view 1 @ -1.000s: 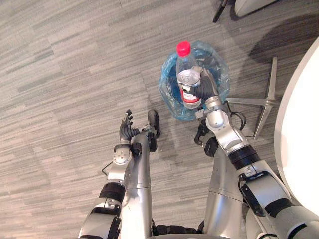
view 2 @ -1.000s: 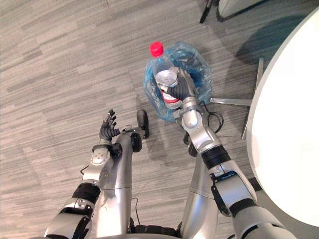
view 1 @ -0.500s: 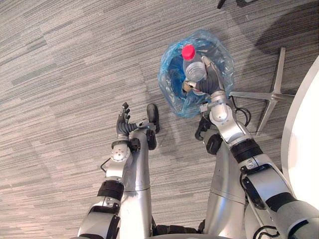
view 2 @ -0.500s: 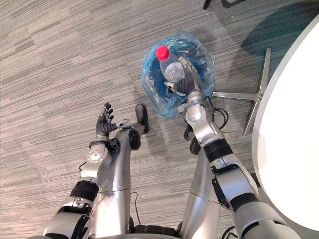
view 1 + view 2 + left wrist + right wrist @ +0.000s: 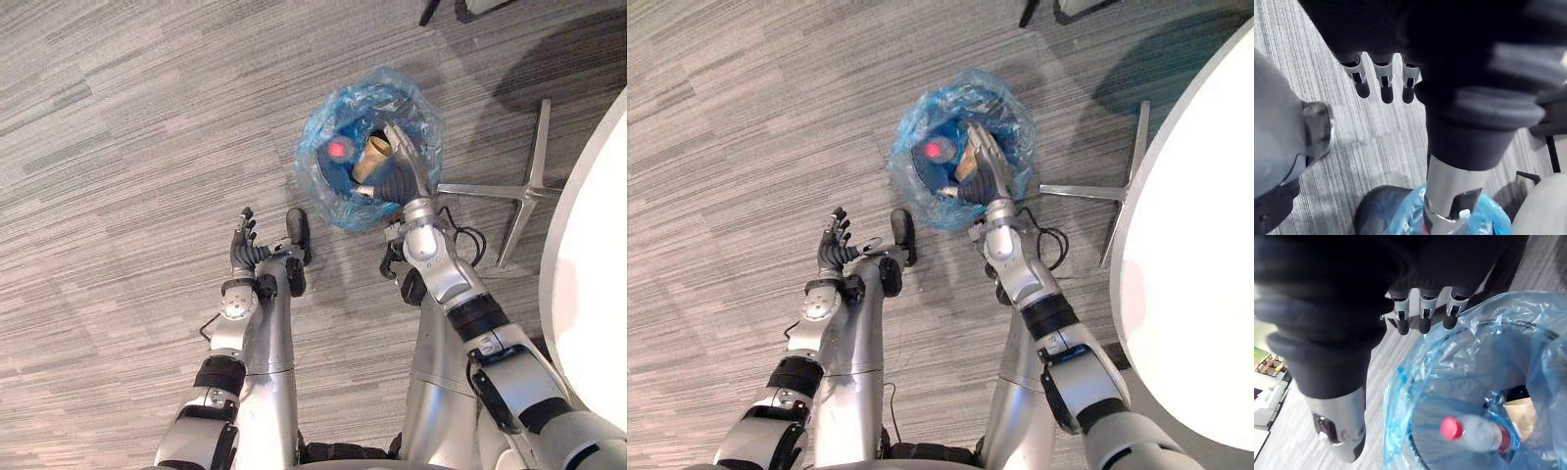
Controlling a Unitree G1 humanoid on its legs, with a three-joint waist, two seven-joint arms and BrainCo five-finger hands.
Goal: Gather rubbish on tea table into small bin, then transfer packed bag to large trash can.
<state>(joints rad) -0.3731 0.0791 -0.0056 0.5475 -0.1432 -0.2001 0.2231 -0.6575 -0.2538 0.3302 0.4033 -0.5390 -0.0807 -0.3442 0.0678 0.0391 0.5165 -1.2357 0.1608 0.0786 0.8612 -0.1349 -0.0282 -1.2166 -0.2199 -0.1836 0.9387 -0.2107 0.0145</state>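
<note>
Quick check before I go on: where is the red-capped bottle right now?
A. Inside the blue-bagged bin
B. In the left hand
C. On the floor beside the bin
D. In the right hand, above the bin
A: the bottle lies down inside the bin, and the right hand hovers over the rim with straight fingers, holding nothing.

- Grey streaked floor [image 5: 118, 127], running in long staggered strips under everything.
- Silver metal base [image 5: 490, 189], lying flat on the floor at the right, spreading thin arms from one joint, one pointing away, one pointing nearer.
- Thin dark leg [image 5: 428, 12], slanting down to the floor at the far edge.
- Broad dark shadow [image 5: 573, 54], falling across the floor at the far right.
</note>
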